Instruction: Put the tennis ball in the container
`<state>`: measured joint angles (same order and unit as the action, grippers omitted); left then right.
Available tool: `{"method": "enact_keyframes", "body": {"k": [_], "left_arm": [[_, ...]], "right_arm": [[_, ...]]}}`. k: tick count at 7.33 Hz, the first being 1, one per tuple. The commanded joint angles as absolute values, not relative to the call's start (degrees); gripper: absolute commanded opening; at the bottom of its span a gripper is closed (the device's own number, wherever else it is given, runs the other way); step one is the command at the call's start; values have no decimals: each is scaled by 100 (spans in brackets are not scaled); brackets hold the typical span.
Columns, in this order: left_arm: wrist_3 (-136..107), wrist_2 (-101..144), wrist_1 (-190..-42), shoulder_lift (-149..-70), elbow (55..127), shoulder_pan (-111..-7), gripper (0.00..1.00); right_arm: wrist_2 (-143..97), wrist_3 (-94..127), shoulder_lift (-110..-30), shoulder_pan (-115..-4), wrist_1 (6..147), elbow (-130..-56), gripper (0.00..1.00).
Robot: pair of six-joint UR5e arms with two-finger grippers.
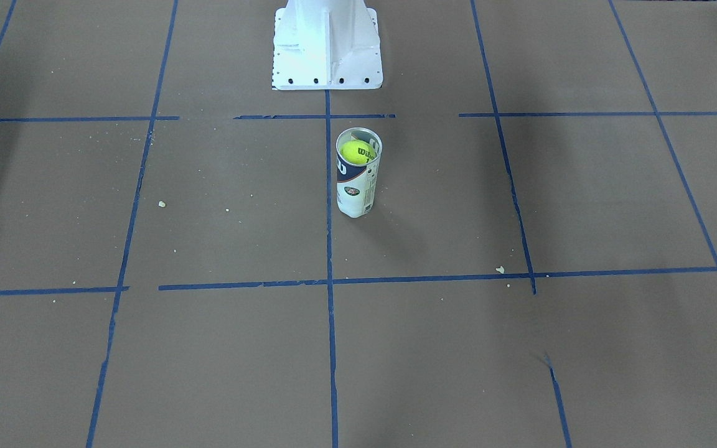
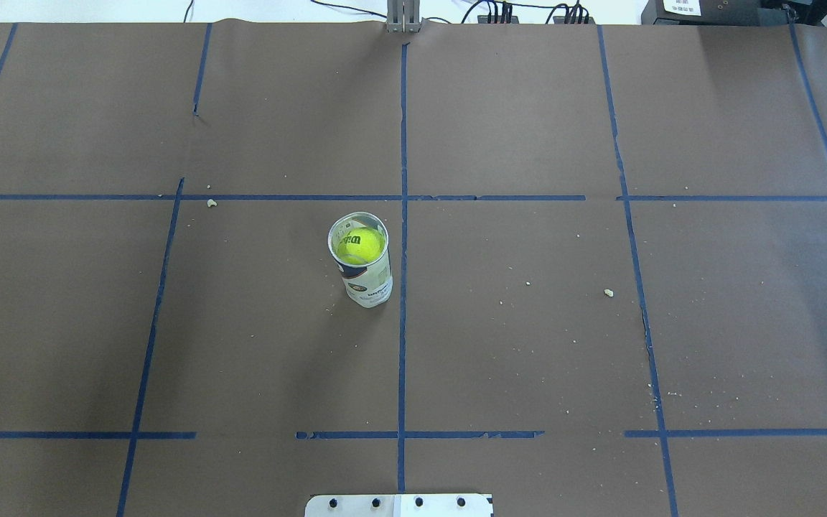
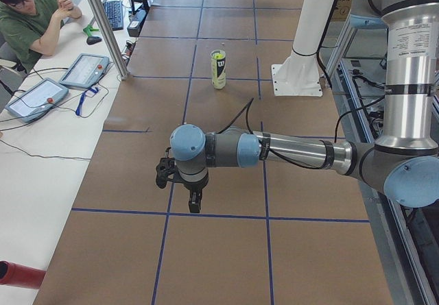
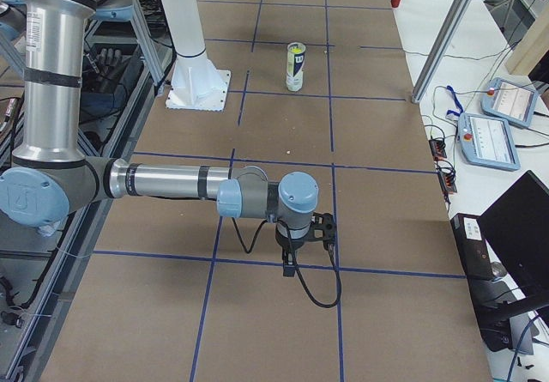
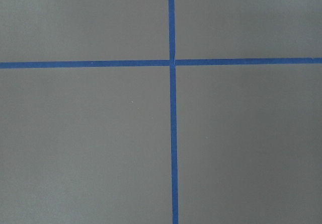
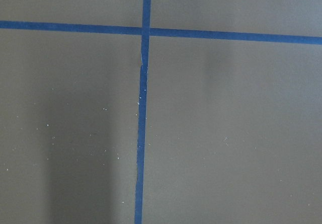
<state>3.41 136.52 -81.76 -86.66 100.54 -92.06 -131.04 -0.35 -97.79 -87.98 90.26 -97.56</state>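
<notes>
The tennis ball (image 2: 360,245), yellow-green with dark lettering, sits inside the top of the container (image 2: 366,281), a clear upright tube with a white and navy label. Both also show as tennis ball (image 1: 357,152) in container (image 1: 356,186) near the table's middle, and far off as container (image 3: 218,70) and container (image 4: 296,67). My left gripper (image 3: 194,205) hangs over the table far from the tube, seen only from the side; I cannot tell its state. My right gripper (image 4: 289,268) likewise shows only from the side, and I cannot tell its state. Both wrist views show bare table.
The white pedestal base (image 1: 327,46) stands behind the tube. Blue tape lines (image 2: 403,287) grid the brown table. A seated person (image 3: 31,20) and tablets (image 3: 84,70) are at the far side. Small crumbs (image 2: 608,292) dot the surface.
</notes>
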Motion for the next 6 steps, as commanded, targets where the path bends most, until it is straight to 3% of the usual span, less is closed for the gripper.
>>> {"method": "enact_keyframes", "body": {"k": [1,6], "left_arm": [[317,13623,-8209,-8666,10046,-9228,100],[281,13623,-8174,-8666,10125,-9272,100]], "right_arm": [[-13104,-35,-9782,-8798,9026,-9756,100],[-13104,-35,-9774,-8798,9026,-9756,100]]}}
